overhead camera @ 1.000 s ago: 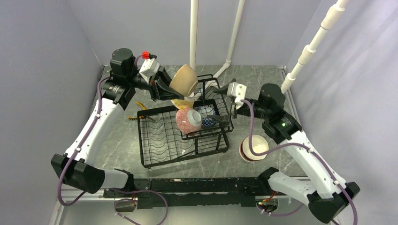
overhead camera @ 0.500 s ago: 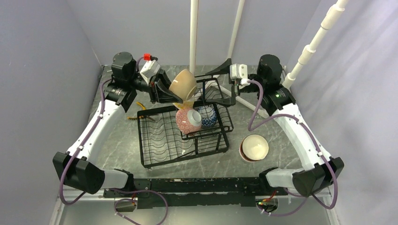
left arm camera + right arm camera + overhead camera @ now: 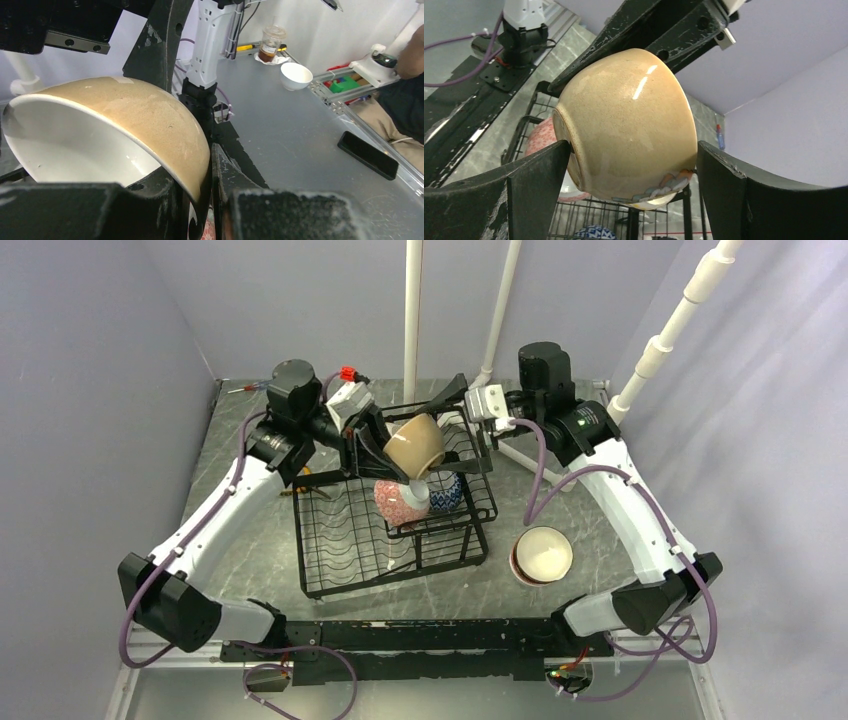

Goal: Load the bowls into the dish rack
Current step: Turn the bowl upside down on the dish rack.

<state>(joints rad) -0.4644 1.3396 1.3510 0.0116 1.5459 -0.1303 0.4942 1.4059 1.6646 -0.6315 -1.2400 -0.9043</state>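
My left gripper (image 3: 388, 452) is shut on the rim of a tan bowl (image 3: 416, 442) with a white inside (image 3: 75, 145), held tilted above the upper tier of the black wire dish rack (image 3: 340, 540). In the left wrist view its jaws (image 3: 210, 175) pinch the bowl's wall. My right gripper (image 3: 458, 426) is open, and its fingers (image 3: 536, 175) flank the tan bowl (image 3: 629, 130) on both sides. A pink-red patterned bowl (image 3: 402, 498) and a blue-white zigzag bowl (image 3: 446, 490) lie in the rack. A patterned bowl edge (image 3: 674, 187) shows just under the tan bowl.
A white bowl with a brown rim (image 3: 541, 554) stands on the table right of the rack. White poles (image 3: 412, 310) rise behind the rack and at the back right. Small yellow items (image 3: 288, 490) lie left of the rack.
My left arm has carried the tan bowl right and down over the rack's upper tier. My right arm has moved a little left and up, its open fingers now around the bowl.
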